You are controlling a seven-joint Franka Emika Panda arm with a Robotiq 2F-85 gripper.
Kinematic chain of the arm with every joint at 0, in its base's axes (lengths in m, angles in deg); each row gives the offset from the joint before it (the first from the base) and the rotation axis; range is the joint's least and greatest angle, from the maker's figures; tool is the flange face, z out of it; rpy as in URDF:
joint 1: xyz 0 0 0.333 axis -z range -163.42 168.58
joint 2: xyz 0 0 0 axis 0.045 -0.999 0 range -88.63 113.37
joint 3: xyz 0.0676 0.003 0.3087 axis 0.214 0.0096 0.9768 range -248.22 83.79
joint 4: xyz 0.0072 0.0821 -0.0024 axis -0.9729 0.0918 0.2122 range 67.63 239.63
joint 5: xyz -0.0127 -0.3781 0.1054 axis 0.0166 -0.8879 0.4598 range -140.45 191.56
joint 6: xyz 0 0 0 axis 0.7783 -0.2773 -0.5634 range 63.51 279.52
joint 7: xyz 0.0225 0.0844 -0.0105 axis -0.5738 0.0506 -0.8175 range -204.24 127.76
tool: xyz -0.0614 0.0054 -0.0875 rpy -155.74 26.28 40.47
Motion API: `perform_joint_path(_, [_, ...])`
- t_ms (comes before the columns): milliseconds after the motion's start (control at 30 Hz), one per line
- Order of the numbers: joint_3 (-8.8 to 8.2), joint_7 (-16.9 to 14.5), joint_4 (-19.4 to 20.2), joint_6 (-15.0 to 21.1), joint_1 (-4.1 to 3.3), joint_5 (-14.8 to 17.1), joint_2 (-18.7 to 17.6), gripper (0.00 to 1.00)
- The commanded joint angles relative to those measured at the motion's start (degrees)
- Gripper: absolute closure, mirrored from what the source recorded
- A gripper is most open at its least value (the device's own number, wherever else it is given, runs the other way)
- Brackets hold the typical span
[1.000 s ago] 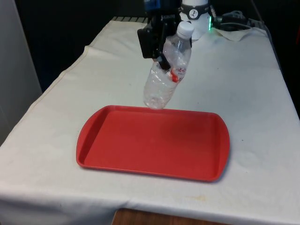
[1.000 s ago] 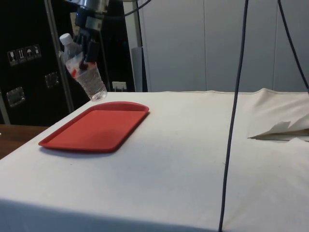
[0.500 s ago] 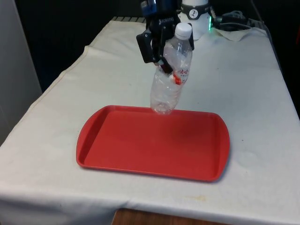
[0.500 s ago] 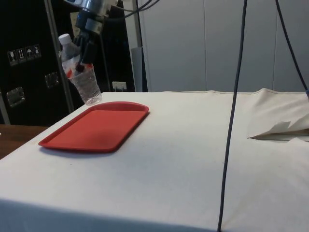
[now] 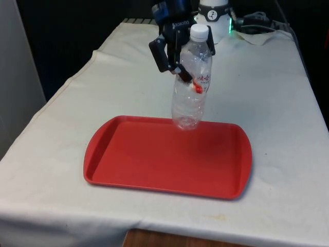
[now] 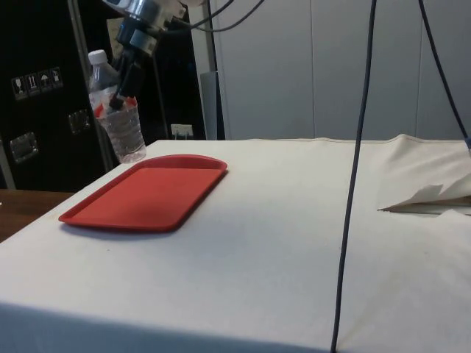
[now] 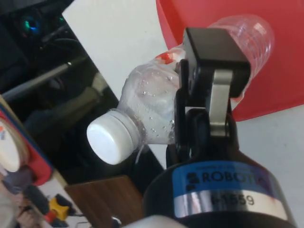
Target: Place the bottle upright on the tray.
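A clear plastic bottle (image 5: 191, 87) with a white cap and a red-marked label hangs nearly upright, its base just above the far edge of the red tray (image 5: 154, 162). My black gripper (image 5: 181, 72) is shut on the bottle's upper body, below the neck. From the side, the bottle (image 6: 121, 125) hangs at the far end of the tray (image 6: 147, 195) with the gripper (image 6: 118, 95) on it. At the wrist, one finger (image 7: 209, 90) crosses the bottle (image 7: 152, 109), and the cap points away from the tray (image 7: 285, 71).
White cloth covers the table around the tray. A crumpled fold of cloth (image 6: 430, 195) lies at the side view's right. Dark cables (image 6: 357, 147) hang in front of the side camera.
The bottle has swung from a clear tilt to nearly upright. It has moved toward the front view's right and come lower over the tray's far edge, still held.
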Motion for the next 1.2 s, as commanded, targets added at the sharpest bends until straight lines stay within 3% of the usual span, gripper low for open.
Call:
perform_joint_path(0, [0.46, -1.0, -0.2, 0.5, 0.34, 1.3, -0.2, 1.00])
perform_joint_path(167, [-0.29, -1.5, 0.0, 0.0, 0.00, 1.8, -0.5, 1.00])
perform_joint_path(433, [-0.74, -4.2, 0.8, 0.4, 0.52, 3.8, -0.8, 1.00])
perform_joint_path(467, [-1.03, -3.3, 0.8, -0.1, 0.11, 3.0, -0.6, 1.00])
perform_joint_path(500, [-1.03, -5.0, 0.9, 0.5, 0.46, 4.5, -1.0, 1.00])
perform_joint_path(700, [-1.89, -8.3, 1.0, 0.8, 0.40, 7.2, -1.8, 1.00])
perform_joint_path(733, [-2.23, -7.4, 1.0, -0.1, 0.17, 6.5, -1.7, 1.00])
perform_joint_path(900, [-2.46, -11.7, 1.5, 1.3, 0.34, 10.1, -2.3, 1.00])
perform_joint_path(1000, [-2.69, -13.6, 1.8, 1.5, 0.34, 11.6, -2.6, 1.00])
perform_joint_path(1033, [-3.04, -12.7, 1.8, 0.5, 0.17, 10.9, -2.5, 1.00])
perform_joint_path(1167, [-2.92, -15.8, 2.2, 1.8, 0.46, 13.5, -2.9, 1.00])
